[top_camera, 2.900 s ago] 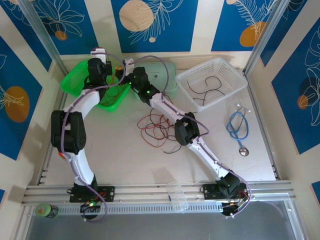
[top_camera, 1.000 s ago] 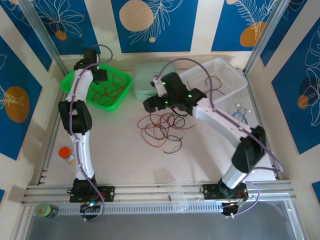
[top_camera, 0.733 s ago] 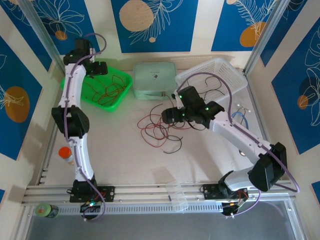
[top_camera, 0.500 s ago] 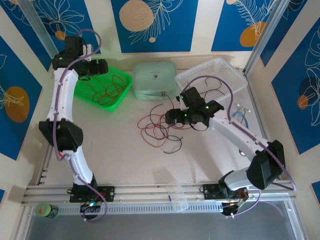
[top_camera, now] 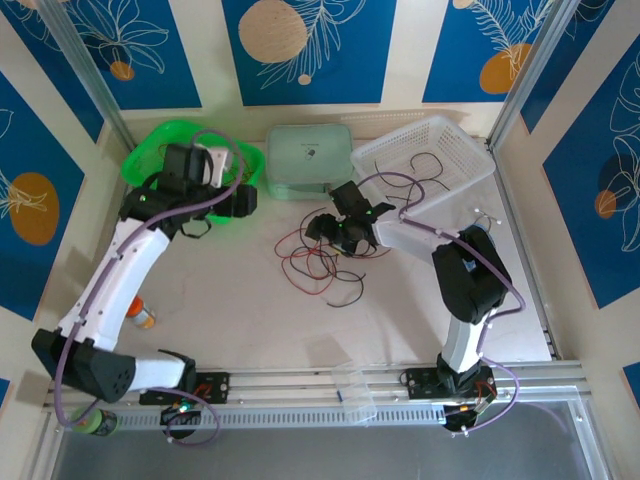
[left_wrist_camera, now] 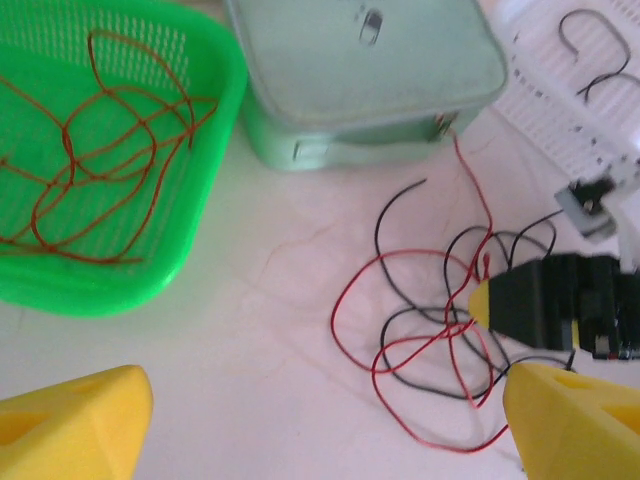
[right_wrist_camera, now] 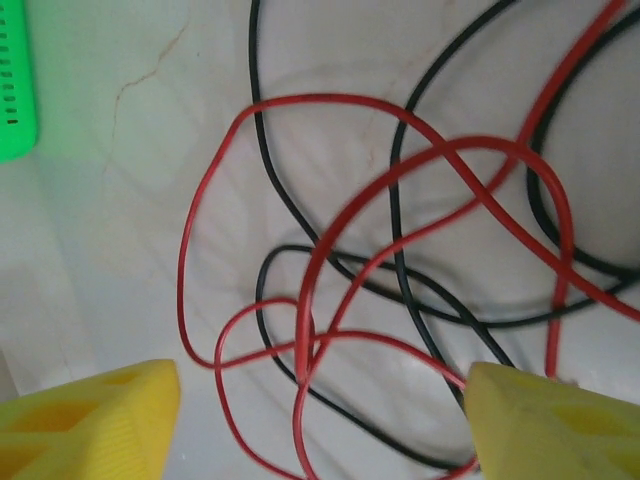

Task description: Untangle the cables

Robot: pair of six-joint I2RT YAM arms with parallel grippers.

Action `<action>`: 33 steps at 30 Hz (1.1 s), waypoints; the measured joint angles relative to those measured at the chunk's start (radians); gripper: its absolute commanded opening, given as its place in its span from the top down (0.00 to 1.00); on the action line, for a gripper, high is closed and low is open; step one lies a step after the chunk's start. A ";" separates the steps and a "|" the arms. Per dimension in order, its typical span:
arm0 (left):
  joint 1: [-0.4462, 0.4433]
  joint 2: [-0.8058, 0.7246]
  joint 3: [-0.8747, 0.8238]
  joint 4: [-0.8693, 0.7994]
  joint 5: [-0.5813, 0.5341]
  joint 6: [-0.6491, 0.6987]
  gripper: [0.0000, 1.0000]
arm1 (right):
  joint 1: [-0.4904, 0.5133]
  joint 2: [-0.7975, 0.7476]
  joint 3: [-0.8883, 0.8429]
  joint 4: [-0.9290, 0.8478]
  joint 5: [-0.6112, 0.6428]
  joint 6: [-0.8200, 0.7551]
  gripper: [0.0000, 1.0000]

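**Wire tangle on the table; both claws apart, nothing held**

1. A loose tangle of thin red and black wires [top_camera: 318, 262] lies near the middle of the pale tabletop [top_camera: 230, 300]. It sits in front of the mint-green lidded plastic box [top_camera: 310, 160]. The strands cross one another in many loops. One red end reaches up to the near corner of the box.

2. The right gripper [right_wrist_camera: 325, 415] hangs low over the far part of the tangle. Its yellow fingers [right_wrist_camera: 100, 415] stand apart, with red and black loops lying on the table between them. No strand is clamped. Whether a finger touches a wire cannot be told.

3. The left gripper [left_wrist_camera: 320, 415] is above the table, left of the tangle and near the green slotted plastic basket [top_camera: 150, 165]. Its fingers [left_wrist_camera: 75, 420] are spread wide and grasp nothing.

4. The green basket holds several red wires [left_wrist_camera: 100, 150], loosely coiled.

5. The white slotted plastic basket [top_camera: 465, 150] at the far right holds a few black wires [top_camera: 420, 165].

6. An orange-capped bottle [top_camera: 145, 318] stands at the left edge of the table. A clear plastic cup [top_camera: 355, 390] sits at the near rail.
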 measured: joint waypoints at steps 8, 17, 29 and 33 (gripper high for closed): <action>-0.024 -0.116 -0.131 0.071 -0.021 -0.024 0.13 | 0.019 0.077 0.041 0.046 0.060 0.044 1.00; -0.109 -0.153 -0.251 0.208 0.004 0.031 0.14 | 0.098 -0.165 0.196 -0.068 0.203 -0.184 1.00; -0.245 -0.249 -0.316 0.373 0.042 0.135 0.15 | 0.053 -0.458 0.357 -0.074 0.061 -0.510 1.00; -0.327 -0.273 -0.316 0.422 0.064 0.222 0.12 | 0.047 -0.455 0.387 -0.132 0.026 -0.540 1.00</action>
